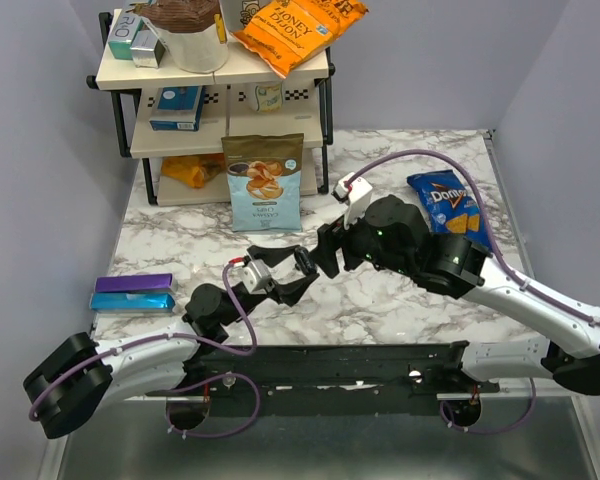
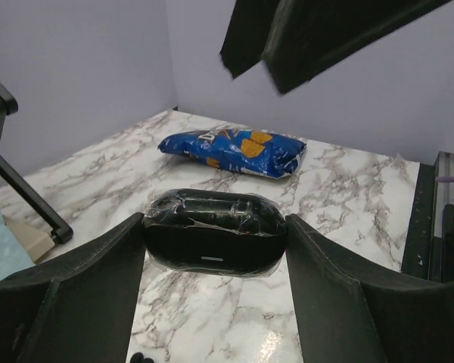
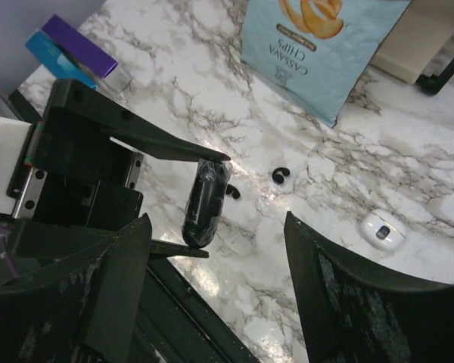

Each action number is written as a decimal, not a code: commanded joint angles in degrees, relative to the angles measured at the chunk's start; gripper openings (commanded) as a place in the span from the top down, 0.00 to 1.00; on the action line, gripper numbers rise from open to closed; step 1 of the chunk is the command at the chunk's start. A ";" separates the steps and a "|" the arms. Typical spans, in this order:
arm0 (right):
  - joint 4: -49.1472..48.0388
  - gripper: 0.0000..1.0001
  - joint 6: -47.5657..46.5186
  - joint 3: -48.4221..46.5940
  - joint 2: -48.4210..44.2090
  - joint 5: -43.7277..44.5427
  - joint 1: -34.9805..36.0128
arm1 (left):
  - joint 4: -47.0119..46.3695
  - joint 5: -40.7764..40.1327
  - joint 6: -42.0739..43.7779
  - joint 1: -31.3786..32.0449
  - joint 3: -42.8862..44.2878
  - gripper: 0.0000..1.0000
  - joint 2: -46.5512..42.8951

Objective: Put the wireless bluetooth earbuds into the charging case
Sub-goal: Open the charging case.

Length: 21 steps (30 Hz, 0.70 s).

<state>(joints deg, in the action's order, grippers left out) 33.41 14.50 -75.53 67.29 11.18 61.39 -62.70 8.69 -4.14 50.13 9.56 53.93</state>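
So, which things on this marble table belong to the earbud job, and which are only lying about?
For the job:
black oval plastic charging case
two tiny black rounded earbuds

Lying about:
light-blue cassava chips bag
blue Doritos bag
small white oval pod
flat purple box
flat blue box
cream shelf rack with snacks

From the right wrist, the black case (image 3: 204, 204) shows only its thin side, so you cannot tell if it is open, and the little black earbud (image 3: 233, 191) right beside it is too small to see well. The light blue chip bag (image 3: 325, 53) is cut off by the top edge, and the small white thing (image 3: 382, 227) is too tiny to name. From the left wrist, a small black bit (image 2: 136, 358) is cut by the bottom edge
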 commanded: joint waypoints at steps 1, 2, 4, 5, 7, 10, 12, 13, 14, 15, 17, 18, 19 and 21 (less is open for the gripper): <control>2.45 0.20 0.18 0.38 0.83 -3.62 -0.21 | -1.22 1.16 6.60 2.77 1.68 1.00 -1.98; 2.28 0.20 0.09 0.29 1.09 -4.06 -0.30 | -0.50 0.98 7.39 3.04 2.12 1.00 -2.16; 2.36 0.20 0.00 0.12 2.23 -5.37 -0.30 | 1.07 0.02 8.80 4.01 2.48 1.00 -3.12; 2.36 0.20 0.00 0.03 2.67 -5.64 -0.21 | 1.52 -0.16 9.15 4.19 2.65 1.00 -3.31; 2.45 0.20 0.17 -0.15 3.90 -5.91 -0.30 | 2.57 -1.21 9.77 4.54 2.74 1.00 -4.18; 2.54 0.20 0.09 0.03 5.04 -6.17 -0.30 | 3.89 -1.74 10.47 4.80 2.83 1.00 -5.32; 2.54 0.20 0.17 0.29 5.40 -6.34 -0.21 | 4.16 -2.18 10.56 4.98 2.74 1.00 -5.77; 2.54 0.20 0.18 0.38 5.83 -6.52 -0.30 | 4.16 -2.36 10.64 4.98 2.57 1.00 -6.29; 2.63 0.20 0.35 0.47 6.01 -6.43 -0.21 | 4.34 -2.62 10.56 5.07 2.57 1.00 -6.38; 2.71 0.20 0.44 0.47 6.10 -6.00 -0.21 | 4.42 -2.71 10.56 5.07 2.48 1.00 -6.56; 2.80 0.20 0.53 0.47 6.19 -5.21 -0.21 | 4.86 -2.62 10.73 5.15 2.57 1.00 -7.00; 2.72 0.20 0.61 0.47 6.19 -4.51 -0.30 | 5.04 -2.62 10.82 5.15 2.57 1.00 -7.09; 2.98 0.20 0.70 0.47 6.19 -4.07 -0.30 | 5.30 -2.62 10.82 5.07 2.57 1.00 -7.35; 3.15 0.20 0.70 0.47 6.10 -3.27 -0.56 | 5.57 -2.80 11.00 5.15 2.65 1.00 -7.53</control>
<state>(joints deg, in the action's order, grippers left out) 34.70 14.94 -75.37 73.10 6.61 61.39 -57.08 6.70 5.26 54.89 10.85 47.48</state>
